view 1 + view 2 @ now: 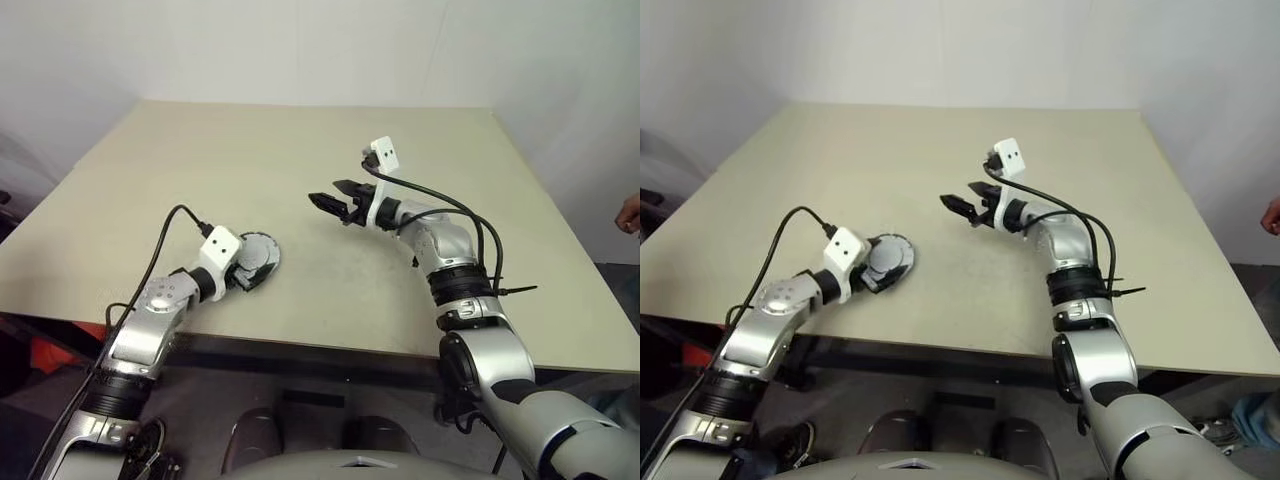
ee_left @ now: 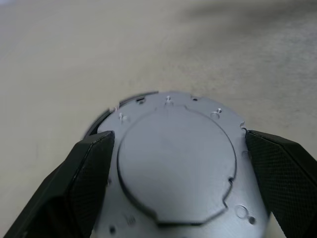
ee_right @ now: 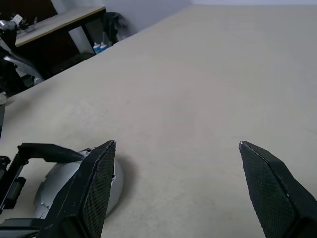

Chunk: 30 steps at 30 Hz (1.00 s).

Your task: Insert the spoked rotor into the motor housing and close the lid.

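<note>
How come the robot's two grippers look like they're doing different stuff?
The left gripper sits low at the table's near edge, its fingers on either side of a round grey metal part. The right gripper hangs above the middle of the table with nothing between its fingers. Both are open.

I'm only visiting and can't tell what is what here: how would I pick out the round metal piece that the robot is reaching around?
Start at the big beige table and go to its near edge on the robot's left. There a round grey metal part lies between the open left gripper's black fingers. It is the one loose object on the tabletop: flat-faced and silver-grey, with small holes round its edge and a raised disc in the middle.
</note>
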Tool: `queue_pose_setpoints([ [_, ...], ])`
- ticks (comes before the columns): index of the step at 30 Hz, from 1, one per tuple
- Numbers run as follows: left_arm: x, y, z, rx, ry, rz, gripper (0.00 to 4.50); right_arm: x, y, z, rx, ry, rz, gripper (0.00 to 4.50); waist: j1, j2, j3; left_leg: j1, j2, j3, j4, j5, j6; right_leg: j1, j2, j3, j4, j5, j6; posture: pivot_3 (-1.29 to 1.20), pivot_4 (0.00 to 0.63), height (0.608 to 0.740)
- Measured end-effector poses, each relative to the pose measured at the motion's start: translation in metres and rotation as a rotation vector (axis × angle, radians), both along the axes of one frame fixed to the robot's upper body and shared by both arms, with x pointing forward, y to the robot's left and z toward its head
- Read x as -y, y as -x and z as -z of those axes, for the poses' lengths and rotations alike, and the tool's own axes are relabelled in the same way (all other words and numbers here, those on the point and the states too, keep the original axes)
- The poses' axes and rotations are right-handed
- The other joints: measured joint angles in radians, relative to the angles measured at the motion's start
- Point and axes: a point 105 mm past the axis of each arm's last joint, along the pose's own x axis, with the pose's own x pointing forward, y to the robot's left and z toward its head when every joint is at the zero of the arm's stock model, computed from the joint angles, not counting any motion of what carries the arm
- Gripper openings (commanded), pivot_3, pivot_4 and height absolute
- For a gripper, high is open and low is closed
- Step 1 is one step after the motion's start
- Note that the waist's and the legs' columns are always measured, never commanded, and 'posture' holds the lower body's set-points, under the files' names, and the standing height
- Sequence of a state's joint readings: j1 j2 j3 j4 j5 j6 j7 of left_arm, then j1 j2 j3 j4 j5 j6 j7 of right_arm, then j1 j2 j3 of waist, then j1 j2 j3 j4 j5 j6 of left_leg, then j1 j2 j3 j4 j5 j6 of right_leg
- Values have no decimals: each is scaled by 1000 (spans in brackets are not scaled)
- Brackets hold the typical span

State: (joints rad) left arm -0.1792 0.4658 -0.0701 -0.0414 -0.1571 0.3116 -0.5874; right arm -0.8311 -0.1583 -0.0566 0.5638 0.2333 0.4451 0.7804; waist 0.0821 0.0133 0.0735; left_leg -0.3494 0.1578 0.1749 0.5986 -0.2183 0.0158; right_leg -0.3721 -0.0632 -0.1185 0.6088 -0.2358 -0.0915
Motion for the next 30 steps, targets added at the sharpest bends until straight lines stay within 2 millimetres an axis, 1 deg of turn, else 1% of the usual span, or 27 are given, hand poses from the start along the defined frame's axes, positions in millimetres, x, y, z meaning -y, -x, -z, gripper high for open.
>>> queue_pose_setpoints([
  [4, -1, 2, 2, 2, 24, -36, 4500, -3, -1, 0, -4, 9, -8, 4487, 1, 0, 0, 1, 0, 0, 0, 0, 0, 1, 0, 0, 0, 0, 0, 0, 0, 740],
  [11, -3, 2, 3, 22, 32, -52, 4500, 0, -3, 4, -15, 13, -1, 4487, 0, 0, 0, 1, 0, 0, 0, 0, 0, 1, 0, 0, 0, 0, 0, 0, 0, 740],
  [15, -9, -1, 4, 70, 30, -83, 4500, 0, -4, 4, -12, 15, 2, 4487, 1, 0, 0, 1, 0, 0, 0, 0, 1, 2, 0, 0, 0, 0, 0, 0, 0, 740],
  [23, -13, -3, 8, 116, 102, -131, 4500, 2, -5, 3, -9, 19, 6, 4487, 1, 0, 0, 1, 3, 0, 0, 0, 0, 3, 3, 0, 0, 0, 1, 0, 0, 740],
  [30, -14, -5, 9, 99, 153, -160, 4500, 2, -5, 3, -7, 22, 7, 4487, 1, 0, 0, 1, 6, 0, 0, 1, -1, 2, 6, 0, 0, 0, 0, 0, 0, 740],
])
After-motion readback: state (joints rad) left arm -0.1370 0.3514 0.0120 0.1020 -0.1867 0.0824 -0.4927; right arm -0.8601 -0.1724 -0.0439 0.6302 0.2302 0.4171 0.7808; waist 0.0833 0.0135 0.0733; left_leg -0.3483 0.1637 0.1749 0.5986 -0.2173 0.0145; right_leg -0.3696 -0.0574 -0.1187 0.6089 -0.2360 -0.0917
